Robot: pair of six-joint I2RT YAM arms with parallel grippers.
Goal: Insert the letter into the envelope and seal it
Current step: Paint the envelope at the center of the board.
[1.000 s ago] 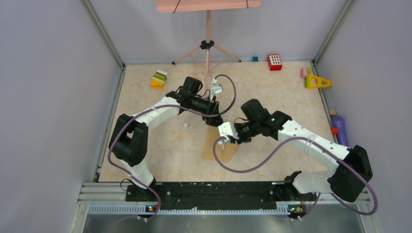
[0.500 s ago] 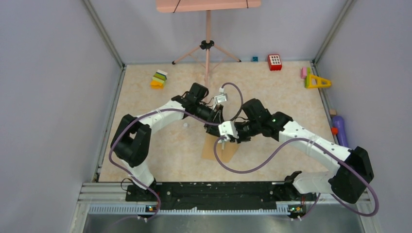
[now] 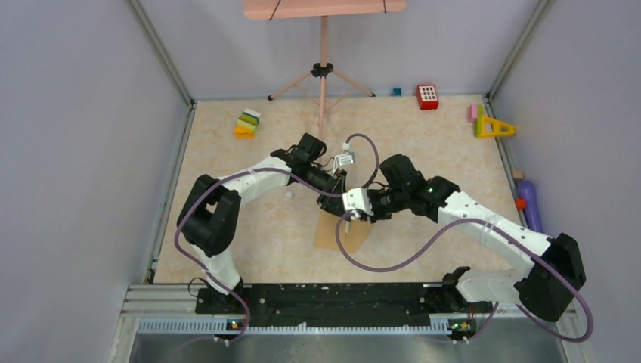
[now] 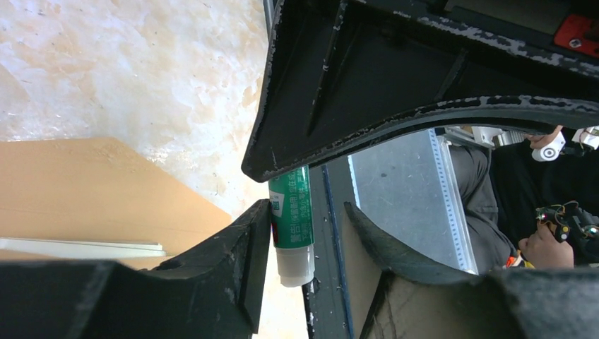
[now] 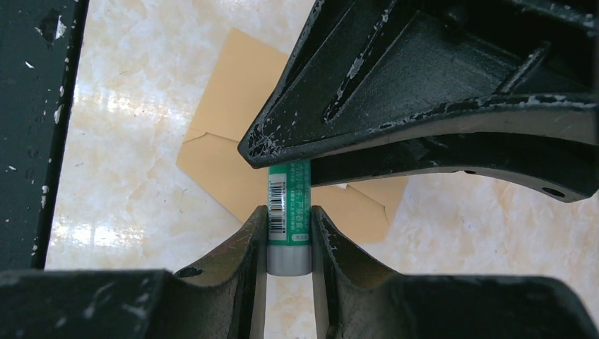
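The brown envelope point(image 3: 340, 234) lies flat on the table under both grippers; it also shows in the right wrist view point(image 5: 226, 134) and the left wrist view point(image 4: 85, 191). The letter is not plainly in view; only a pale strip point(image 4: 78, 248) shows at the envelope's edge. My right gripper point(image 5: 288, 227) point(image 3: 350, 218) is shut on a green glue stick point(image 5: 288, 201) held above the envelope. My left gripper point(image 4: 305, 229) point(image 3: 333, 201) is open around the stick's white cap end point(image 4: 294, 258); one finger touches the stick, the other stands apart.
A tripod point(image 3: 323, 72) stands at the back centre. Toy blocks lie at the back: yellow-green point(image 3: 247, 123), red point(image 3: 428, 97), a yellow triangle point(image 3: 493, 127). A purple object point(image 3: 528, 203) lies at the right edge. A small white item point(image 3: 288, 196) lies left of the envelope.
My left gripper has moved nearer, up to the right gripper, and now straddles the glue stick's cap end. The right gripper has barely moved.
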